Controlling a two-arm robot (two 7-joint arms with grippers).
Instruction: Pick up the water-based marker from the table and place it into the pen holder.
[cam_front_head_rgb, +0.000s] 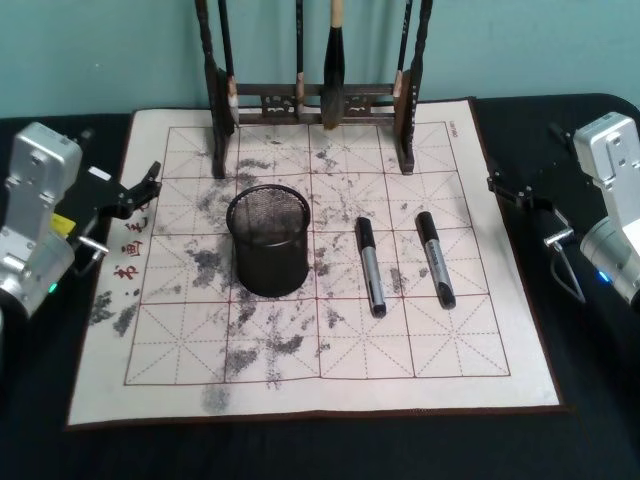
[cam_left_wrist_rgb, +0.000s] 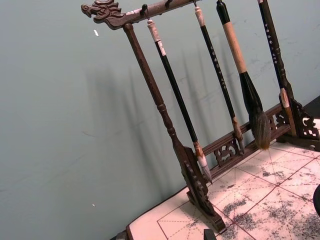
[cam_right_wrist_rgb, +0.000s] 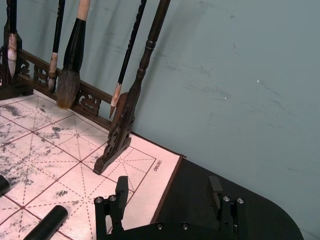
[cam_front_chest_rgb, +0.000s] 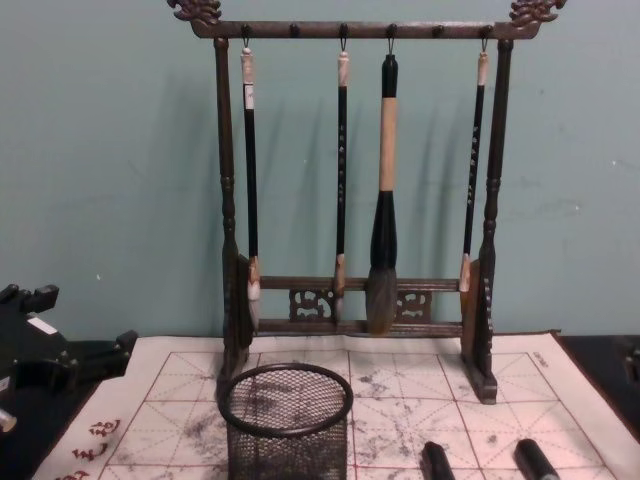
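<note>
Left marker (cam_front_head_rgb: 370, 267) & right marker (cam_front_head_rgb: 435, 259) lie near-far, black caps twd brush rack (cam_front_head_rgb: 310, 100); chest view crops both. Right pincer (cam_right_wrist_rgb: 168, 184) released; left pincer (cam_front_head_rgb: 148, 182): released too.

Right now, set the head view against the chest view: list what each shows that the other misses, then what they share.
Head, not chest: both markers full length, lying right of the pen holder, and the mat's front edge. Chest, not head: the brush rack's carved top bar and four brushes hanging whole. Both: pen holder, rack base, inked mat, marker caps. In the head view the left pincer and right pincer sit parked at the mat's sides.
</note>
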